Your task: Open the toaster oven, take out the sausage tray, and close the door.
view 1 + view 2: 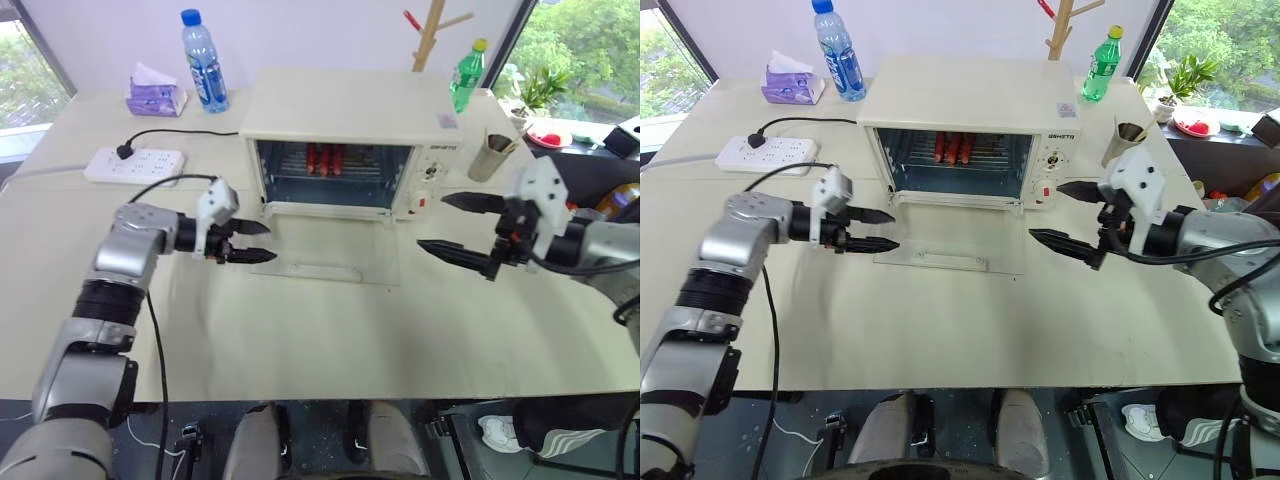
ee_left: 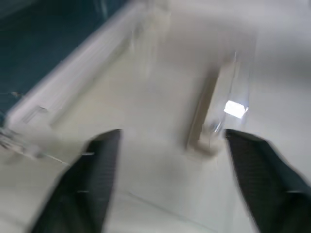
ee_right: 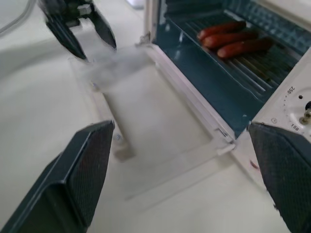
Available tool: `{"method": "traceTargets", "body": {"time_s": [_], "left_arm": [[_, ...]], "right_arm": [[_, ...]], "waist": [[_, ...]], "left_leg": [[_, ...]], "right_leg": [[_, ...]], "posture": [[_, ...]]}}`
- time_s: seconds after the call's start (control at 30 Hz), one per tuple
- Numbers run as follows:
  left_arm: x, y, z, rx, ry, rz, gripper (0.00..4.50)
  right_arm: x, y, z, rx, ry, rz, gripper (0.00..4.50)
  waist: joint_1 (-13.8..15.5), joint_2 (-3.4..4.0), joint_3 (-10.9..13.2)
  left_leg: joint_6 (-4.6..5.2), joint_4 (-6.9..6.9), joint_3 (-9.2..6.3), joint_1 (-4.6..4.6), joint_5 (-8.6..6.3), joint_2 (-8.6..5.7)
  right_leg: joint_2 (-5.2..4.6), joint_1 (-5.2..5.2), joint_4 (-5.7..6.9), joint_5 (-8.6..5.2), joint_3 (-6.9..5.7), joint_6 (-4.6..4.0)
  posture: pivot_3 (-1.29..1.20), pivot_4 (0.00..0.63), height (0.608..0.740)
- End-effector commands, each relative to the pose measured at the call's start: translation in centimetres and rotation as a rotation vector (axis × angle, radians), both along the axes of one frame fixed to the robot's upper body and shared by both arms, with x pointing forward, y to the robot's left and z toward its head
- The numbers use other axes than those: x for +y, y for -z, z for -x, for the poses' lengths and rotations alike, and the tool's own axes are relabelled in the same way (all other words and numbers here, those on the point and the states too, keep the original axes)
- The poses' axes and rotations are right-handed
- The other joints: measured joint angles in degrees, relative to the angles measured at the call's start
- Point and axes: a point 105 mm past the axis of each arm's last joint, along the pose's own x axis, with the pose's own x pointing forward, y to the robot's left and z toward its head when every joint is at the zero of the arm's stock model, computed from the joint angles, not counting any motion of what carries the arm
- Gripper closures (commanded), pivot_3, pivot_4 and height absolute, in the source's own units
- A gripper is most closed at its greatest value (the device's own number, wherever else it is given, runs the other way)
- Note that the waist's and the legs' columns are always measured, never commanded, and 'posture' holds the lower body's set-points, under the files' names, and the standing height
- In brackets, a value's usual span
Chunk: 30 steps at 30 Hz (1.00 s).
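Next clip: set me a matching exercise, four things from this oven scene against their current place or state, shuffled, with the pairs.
Things:
1. door
2. sausage tray
3. left gripper
4. green bottle

States:
A. standing behind the toaster oven, toward the robot's right
B. folded down flat on the table
C. inside the oven on the rack
D. open, empty, beside the lowered door's left end

Pairs: 1-B, 2-C, 3-D, 4-A

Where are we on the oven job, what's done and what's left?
Done: the door lies flat open in front of the oven. In hand: nothing; the left gripper and right gripper are both open and empty, flanking the door. Left: the tray with its sausages sits inside; pull it out, then close the door.
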Motion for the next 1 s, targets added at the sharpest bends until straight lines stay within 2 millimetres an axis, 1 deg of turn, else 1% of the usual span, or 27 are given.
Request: {"method": "traceTargets", "body": {"time_s": [0.03,0.1,0.17,0.33,0.43,0.5,0.6,0.8,1.0], "left_arm": [[0.1,-5.7,1.9,-0.018,0.032,0.152,0.03],[0.3,-7.2,2.3,-0.032,0.013,0.184,0.03],[0.3,-8.0,2.5,-0.059,-0.011,0.183,0.03],[-0.3,-7.8,2.9,-0.082,-0.009,0.149,0.03],[-0.8,-7.2,2.9,-0.094,-0.004,0.124,0.03],[-1.0,-7.1,2.8,-0.098,-0.004,0.119,0.03],[-1.1,-7.1,2.7,-0.101,-0.004,0.119,0.03],[-1.2,-7.0,2.3,-0.106,-0.008,0.121,0.03],[-1.2,-7.1,2.0,-0.119,-0.005,0.12,0.03]], "right_arm": [[1.9,-0.9,-1.0,-0.116,-0.012,0.033,0.0],[3.2,-0.8,-1.9,-0.176,-0.009,0.078,0.0],[4.4,-0.5,-3.3,-0.242,0.014,0.141,0.0],[6.7,0.2,-6.8,-0.439,0.049,0.332,0.0],[7.9,1.3,-8.9,-0.551,0.06,0.457,0.0],[8.3,1.8,-10.0,-0.606,0.064,0.526,0.0],[8.5,2.2,-11.5,-0.667,0.092,0.596,0.0],[8.6,2.9,-13.8,-0.709,0.151,0.672,0.0],[9.3,3.2,-15.3,-0.712,0.195,0.684,0.0]], "waist": [[0.09,0.01,0.0],[0.14,0.01,0.0],[0.16,0.02,0.0],[0.27,0.01,0.0],[0.03,0.01,0.0],[-0.01,0.01,0.0],[-0.04,0.02,0.01],[-0.22,0.02,0.01],[-0.27,0.03,0.01]], "left_leg": [[0.0,0.0,0.0,0.0,0.0,0.0],[-0.01,0.0,0.0,0.01,0.0,-0.01],[-0.01,0.01,0.0,0.01,0.01,-0.03],[-0.05,0.01,0.09,-0.01,0.03,-0.07],[-0.1,0.01,0.18,-0.01,0.06,-0.07],[-0.48,0.0,0.17,-0.01,0.28,-0.07],[-0.49,0.0,0.17,-0.02,0.29,-0.07],[-0.53,0.0,0.18,-0.01,0.31,-0.06],[-0.54,0.0,0.17,-0.01,0.31,-0.06]], "right_leg": [[0.0,0.0,0.01,-0.01,0.0,0.01],[0.0,0.01,0.01,-0.02,0.0,0.03],[-0.01,0.02,0.01,-0.02,0.0,0.03],[-0.01,0.03,0.0,-0.02,0.0,0.03],[-0.01,0.02,0.0,-0.02,0.0,0.03],[-0.01,0.02,0.01,-0.02,0.0,0.03],[0.0,0.01,0.02,-0.02,0.0,0.03],[0.0,0.0,0.03,-0.02,0.0,0.03],[0.0,0.0,0.06,-0.02,0.0,0.03]], "posture": [[0.0,0.15,0.722],[0.0,0.15,0.722],[0.0,0.15,0.722],[0.0,0.15,0.722],[0.0,0.15,0.722],[0.0,0.15,0.722],[0.0,0.15,0.722],[0.0,0.15,0.722],[0.0,0.15,0.722]]}}
